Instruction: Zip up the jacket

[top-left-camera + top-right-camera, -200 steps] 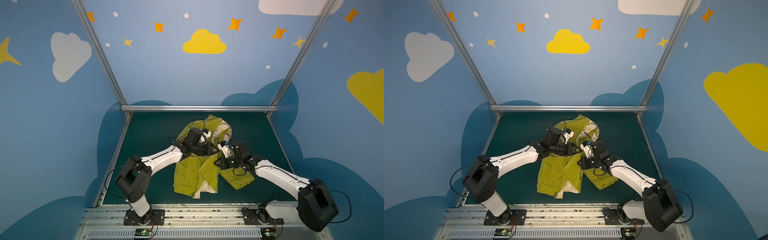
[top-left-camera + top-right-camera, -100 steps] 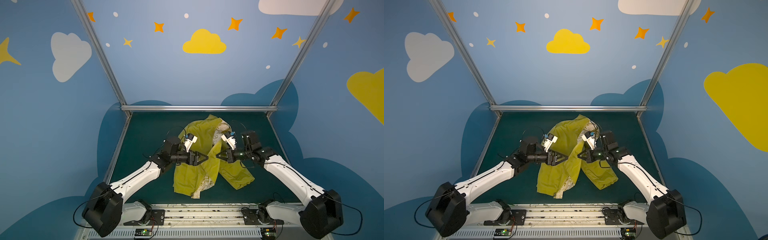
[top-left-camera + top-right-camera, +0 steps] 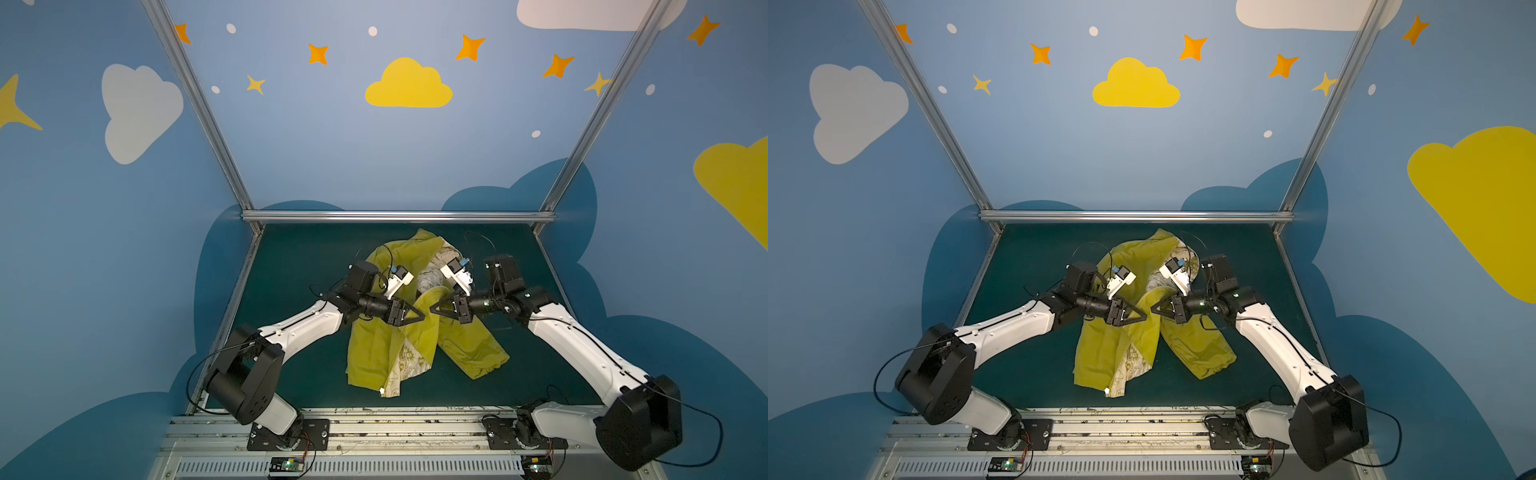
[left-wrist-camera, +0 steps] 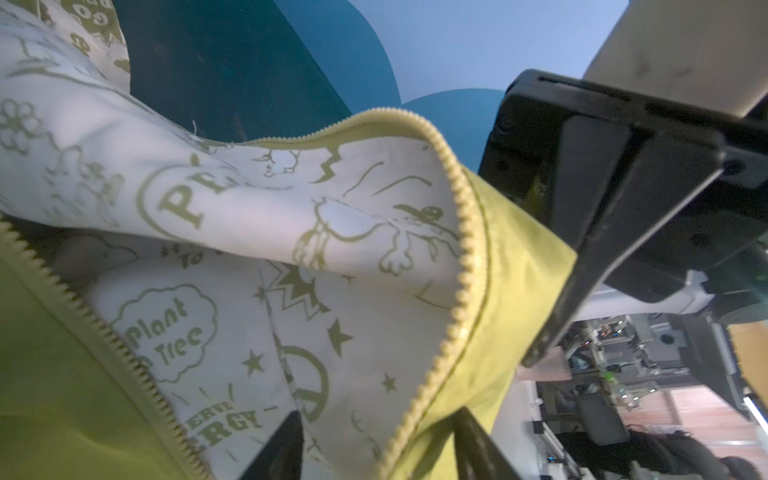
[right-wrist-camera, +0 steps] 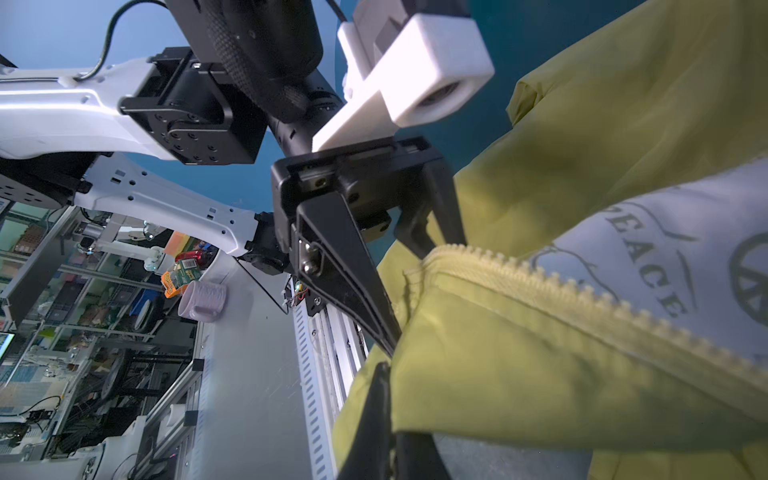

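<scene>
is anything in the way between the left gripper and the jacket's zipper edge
Nothing visible. The left gripper has its jaws apart around the zipper edge of the jacket, with only fabric between them. The right gripper is shut on the jacket close beside it, not in between.

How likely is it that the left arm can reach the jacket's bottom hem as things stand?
Probably yes. The bottom hem lies uncovered on the table, below the left tool in both top views, nothing between. Its jaws stand apart around the zipper edge, so it must leave that first.
</scene>
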You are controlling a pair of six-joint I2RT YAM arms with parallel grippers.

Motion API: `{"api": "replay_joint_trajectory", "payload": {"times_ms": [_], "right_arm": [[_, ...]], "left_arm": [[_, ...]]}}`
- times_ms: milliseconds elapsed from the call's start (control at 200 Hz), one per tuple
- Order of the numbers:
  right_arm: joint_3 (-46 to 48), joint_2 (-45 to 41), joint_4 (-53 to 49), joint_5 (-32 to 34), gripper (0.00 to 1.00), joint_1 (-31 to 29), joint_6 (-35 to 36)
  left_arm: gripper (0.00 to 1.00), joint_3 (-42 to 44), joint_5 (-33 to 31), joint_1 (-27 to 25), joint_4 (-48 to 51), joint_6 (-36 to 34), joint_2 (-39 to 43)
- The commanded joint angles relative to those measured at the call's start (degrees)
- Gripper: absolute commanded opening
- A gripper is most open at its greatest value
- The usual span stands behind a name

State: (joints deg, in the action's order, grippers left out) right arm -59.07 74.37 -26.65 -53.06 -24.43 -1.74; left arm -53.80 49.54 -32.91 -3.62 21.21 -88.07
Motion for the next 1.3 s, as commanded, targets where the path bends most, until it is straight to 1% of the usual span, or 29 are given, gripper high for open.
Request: {"api": "replay_joint_trajectory", "payload": {"times_ms": [0, 70, 105, 170, 255, 315, 375, 430, 461, 476, 496, 526, 561, 591, 636, 686, 721, 781, 821, 841, 876, 921, 986, 1041, 1111, 1201, 1231, 1261, 1291], "right_arm": [[-5.9, 4.9, -3.38, -0.86, 0.0, 0.76, 4.61], [-10.64, 8.73, -8.49, -3.5, 0.0, 0.76, 8.85], [-12.64, 10.35, -10.58, -3.6, 0.0, 0.74, 10.43], [-15.43, 13.32, -13.41, -0.59, 0.0, 0.7, 12.52], [-19.54, 17.4, -17.32, 2.36, 0.0, 1.84, 15.51], [-23.24, 20.2, -19.48, 2.52, 0.0, 3.3, 15.89], [-26.85, 22.34, -21.52, 2.77, 0.0, 4.86, 15.77], [-29.01, 23.01, -21.91, 4.47, 0.0, 5.73, 14.21], [-29.57, 22.74, -21.58, 6.29, 0.09, 6.05, 12.13], [-29.7, 22.44, -21.28, 7.58, 0.15, 6.12, 10.7], [-29.79, 21.91, -21.23, 9.94, 0.23, 6.21, 8.37], [-29.74, 20.71, -21.6, 13.95, 0.33, 6.31, 4.91], [-28.9, 18.98, -22.19, 18.33, 0.44, 6.05, 0.93], [-27.17, 16.55, -22.51, 23.89, 0.55, 5.62, -2.07], [-22.76, 11.38, -20.82, 30.92, 0.6, 4.34, -4.55], [-13.65, 3.95, -14.9, 36.52, 0.65, 2.14, -4.67], [-6.96, -2.09, -8.65, 39.96, 0.69, -0.38, -3.76], [7.11, -11.8, 7.2, 42.2, 0.72, -5.61, 1.88], [16.01, -17.44, 18.3, 45.41, 0.73, -10.16, 1.69], [19.56, -19.98, 23.5, 46.85, 0.76, -12.1, 2.42], [25.21, -23.64, 29.04, 49.56, 0.8, -14.94, 4.04], [29.08, -26.54, 33.67, 53.54, 0.82, -16.95, 4.63], [29.46, -26.05, 34.29, 54.4, 0.83, -17.83, 6.04], [27.25, -22.36, 32.83, 56.0, 0.83, -18.86, 6.61], [23.84, -17.13, 31.56, 54.89, 0.81, -20.0, 8.09], [19.97, -11.5, 29.78, 60.3, 0.77, -21.7, 10.82], [18.07, -10.21, 28.56, 61.49, 0.76, -21.71, 10.37], [16.84, -9.01, 27.65, 62.76, 0.75, -21.67, 8.3], [15.73, -7.93, 27.01, 62.83, 0.74, -21.7, 6.99]], "left_arm": [[0.44, 0.7, 2.7, -0.13, 1.32, -0.9, 1.7], [0.36, 2.03, 3.52, -0.23, -0.16, 0.01, 2.27], [0.32, 2.06, 3.68, -0.23, -0.21, 0.31, 2.25], [0.23, 2.03, 3.11, -0.19, 0.63, 0.29, 2.73], [0.2, 1.78, 2.68, 0.03, -0.88, 1.42, 3.23], [0.14, 0.72, 3.05, 0.03, -3.47, 3.41, 2.36], [0.04, -2.19, 3.07, 0.03, -3.68, 4.93, -0.07], [0.03, -5.09, 3.05, -0.03, -3.86, 6.14, -2.48], [0.03, -6.31, 2.43, -0.05, -4.45, 7.06, -3.6], [0.03, -6.8, 1.87, -0.08, -4.87, 7.69, -4.14], [0.03, -7.38, 1.16, -0.06, -5.53, 8.71, -5.0], [0.03, -8.12, 0.7, -0.01, -6.77, 10.04, -6.03], [0.03, -8.82, 0.51, 0.07, -8.24, 11.56, -7.14], [0.03, -9.26, -0.04, 0.08, -9.24, 13.01, -7.89], [0.03, -9.58, -0.57, 0.19, -10.43, 14.93, -8.78], [0.03, -9.98, -1.4, 0.29, -10.65, 16.71, -9.42], [0.03, -10.32, -1.86, 0.29, -9.86, 17.47, -9.76], [0.03, -10.83, -3.05, 0.27, -7.41, 18.55, -9.75], [0.03, -10.89, -4.27, 0.3, -5.79, 19.33, -9.3], [0.03, -10.89, -4.51, 0.19, -5.02, 19.35, -8.96], [0.03, -10.6, -5.03, 0.25, -3.73, 19.82, -8.17], [0.03, -9.92, -6.24, 0.23, -2.39, 20.34, -6.85], [0.03, -8.54, -7.24, 0.12, -1.5, 20.98, -4.64], [0.03, -7.7, -8.46, 0.03, -0.43, 22.18, -3.43], [0.04, -7.01, -8.7, -0.08, 0.55, 23.55, -2.79], [0.03, -5.24, -8.5, -0.27, -0.92, 25.67, -2.15], [0.03, -4.78, -8.66, -0.31, -0.89, 26.17, -2.03], [0.03, -4.45, -9.07, -0.39, -0.58, 26.34, -1.8], [0.03, -4.07, -9.44, -0.56, -0.37, 26.48, -1.56]]}}
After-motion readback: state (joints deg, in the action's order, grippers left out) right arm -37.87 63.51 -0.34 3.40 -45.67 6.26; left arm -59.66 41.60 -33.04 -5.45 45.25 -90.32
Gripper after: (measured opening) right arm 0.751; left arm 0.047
